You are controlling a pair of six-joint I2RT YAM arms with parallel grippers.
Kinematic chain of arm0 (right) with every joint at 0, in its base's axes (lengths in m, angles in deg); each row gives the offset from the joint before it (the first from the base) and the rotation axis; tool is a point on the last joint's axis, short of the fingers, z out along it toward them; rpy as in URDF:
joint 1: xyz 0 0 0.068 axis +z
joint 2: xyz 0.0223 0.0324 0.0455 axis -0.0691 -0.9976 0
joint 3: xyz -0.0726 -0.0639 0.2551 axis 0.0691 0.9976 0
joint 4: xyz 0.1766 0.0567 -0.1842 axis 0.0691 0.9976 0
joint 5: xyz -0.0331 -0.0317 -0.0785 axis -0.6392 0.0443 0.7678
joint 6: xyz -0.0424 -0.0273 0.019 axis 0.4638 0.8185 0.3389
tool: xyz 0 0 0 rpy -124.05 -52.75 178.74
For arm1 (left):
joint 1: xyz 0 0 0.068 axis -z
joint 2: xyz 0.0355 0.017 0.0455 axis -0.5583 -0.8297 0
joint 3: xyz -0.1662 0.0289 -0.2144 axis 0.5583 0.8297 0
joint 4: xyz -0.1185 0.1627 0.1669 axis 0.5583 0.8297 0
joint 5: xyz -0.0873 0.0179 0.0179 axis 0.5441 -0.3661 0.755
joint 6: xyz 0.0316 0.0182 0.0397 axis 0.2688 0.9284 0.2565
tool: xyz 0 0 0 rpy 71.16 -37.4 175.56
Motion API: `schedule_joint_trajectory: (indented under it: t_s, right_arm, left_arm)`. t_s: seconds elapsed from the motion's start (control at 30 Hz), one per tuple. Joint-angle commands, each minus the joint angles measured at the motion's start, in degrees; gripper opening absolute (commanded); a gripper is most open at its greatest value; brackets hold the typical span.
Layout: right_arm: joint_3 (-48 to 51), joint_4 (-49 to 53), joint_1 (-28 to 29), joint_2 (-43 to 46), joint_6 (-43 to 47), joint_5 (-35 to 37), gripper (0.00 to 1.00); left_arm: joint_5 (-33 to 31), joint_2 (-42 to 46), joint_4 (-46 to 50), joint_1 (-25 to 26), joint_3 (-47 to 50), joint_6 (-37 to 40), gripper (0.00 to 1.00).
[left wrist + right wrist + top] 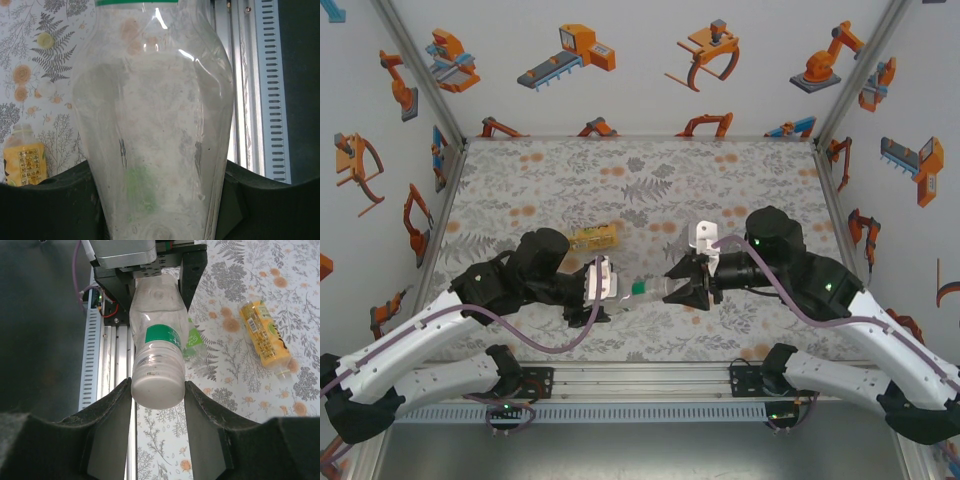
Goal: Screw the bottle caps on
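Starting at the near edge, a metal rail [640,380] carries the two arm bases, and both arms reach inward over the patterned desk [650,180] until they meet low above its near half. The left pincer [607,284] is pressed onto the body of a clear bottle [159,310] and holds it tilted, neck up toward the right arm. In the left wrist view the dark fingers [60,205] press the see-through wall from both sides. A green label [162,335] rings the bottle just below its ribbed neck. On that neck sits a pale whitish cap [156,392]. The right pincer [676,291] pinches it, one finger touching each side of the cap. Just past the held bottle, a second clear bottle [199,357] with a green label lies on the desk, mostly hidden behind it. Farther out, well apart from both pincers, a yellow-amber bottle [593,238] lies on its side. Beyond it the desk runs to walls [650,60] printed with orange robot arms.
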Motion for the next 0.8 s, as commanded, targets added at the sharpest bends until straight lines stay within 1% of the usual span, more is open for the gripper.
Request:
schedule_joint_trajectory:
  t_s: [0.0,0.4,0.77]
  right_arm:
    - [-2.03,0.60,0.06,-0.50,1.12,-2.48,0.29]
    - [-2.32,0.73,0.16,-1.68,1.19,-4.48,0.27]
    - [-2.17,1.02,0.67,-2.01,1.08,-4.59,0.22]
  left_arm:
    - [2.13,0.00,0.05,0.15,-1.77,1.84,0.00]
    - [2.37,0.14,-1.29,0.15,-1.61,1.79,0.00]
    - [3.79,-0.61,-2.29,0.07,-2.04,-1.51,0.00]
